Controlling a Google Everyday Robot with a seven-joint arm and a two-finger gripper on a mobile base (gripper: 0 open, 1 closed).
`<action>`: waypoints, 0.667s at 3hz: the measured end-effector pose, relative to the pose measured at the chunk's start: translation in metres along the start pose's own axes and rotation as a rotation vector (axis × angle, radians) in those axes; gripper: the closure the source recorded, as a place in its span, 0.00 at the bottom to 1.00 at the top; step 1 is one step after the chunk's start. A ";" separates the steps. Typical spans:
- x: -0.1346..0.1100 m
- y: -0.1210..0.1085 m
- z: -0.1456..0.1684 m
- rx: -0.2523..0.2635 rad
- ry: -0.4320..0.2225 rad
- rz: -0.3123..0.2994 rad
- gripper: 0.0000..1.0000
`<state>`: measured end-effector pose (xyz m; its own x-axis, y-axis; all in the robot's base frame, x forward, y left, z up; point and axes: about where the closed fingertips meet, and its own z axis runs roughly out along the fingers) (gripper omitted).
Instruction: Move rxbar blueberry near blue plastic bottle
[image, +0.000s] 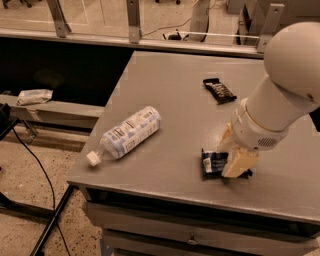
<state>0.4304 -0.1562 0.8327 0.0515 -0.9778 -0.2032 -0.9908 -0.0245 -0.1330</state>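
Near the front edge of the worktop (170, 85), the end effector (239, 162) gripped the rxbar blueberry (214, 162). Open surface separated them from the blue plastic bottle (131, 132), lying by the left edge.

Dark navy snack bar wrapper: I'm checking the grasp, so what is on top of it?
The robot's cream-coloured hand grips the flat dark navy snack bar wrapper from above, hiding part of it; its white-label end shows.
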 end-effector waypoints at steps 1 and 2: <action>-0.017 -0.023 -0.030 0.058 -0.027 -0.033 1.00; -0.056 -0.043 -0.051 0.090 -0.044 -0.106 1.00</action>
<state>0.4637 -0.1109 0.8997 0.1630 -0.9604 -0.2258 -0.9643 -0.1067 -0.2425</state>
